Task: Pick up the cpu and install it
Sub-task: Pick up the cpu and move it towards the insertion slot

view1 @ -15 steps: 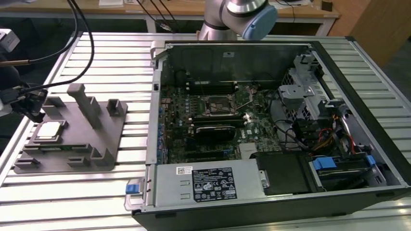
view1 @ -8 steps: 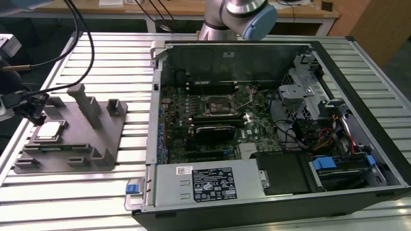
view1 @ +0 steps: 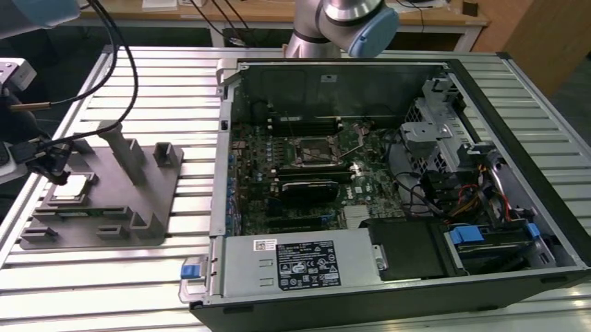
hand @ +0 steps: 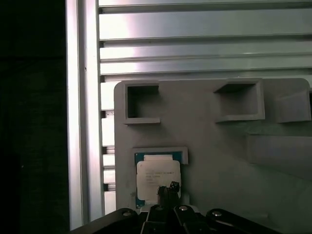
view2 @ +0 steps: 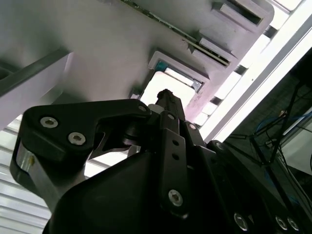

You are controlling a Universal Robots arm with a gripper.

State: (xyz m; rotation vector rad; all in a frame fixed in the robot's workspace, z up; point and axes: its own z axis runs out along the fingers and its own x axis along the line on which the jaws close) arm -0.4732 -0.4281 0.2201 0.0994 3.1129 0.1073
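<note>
The cpu (view1: 72, 190), a flat silver square, lies in a shallow recess of the grey fixture tray (view1: 138, 207) at the exterior view's left. My gripper (view1: 51, 168) hovers close over it, just beside its edge. In the first wrist view the cpu (hand: 156, 175) rests in its framed pocket, and the gripper's dark tip (hand: 168, 189) overlaps its near edge. The second wrist view shows the cpu (view2: 170, 87) as a bright square just past the gripper's tip (view2: 165, 97). Whether the tip touches the chip is unclear.
An open computer case (view1: 517, 138) fills the exterior view's middle and right, with the black-framed motherboard socket (view1: 309, 153) inside. Upright grey posts (view1: 124, 149) rise from the fixture tray near the gripper. Cables (view1: 120, 55) hang over the ribbed metal table (view1: 166, 76).
</note>
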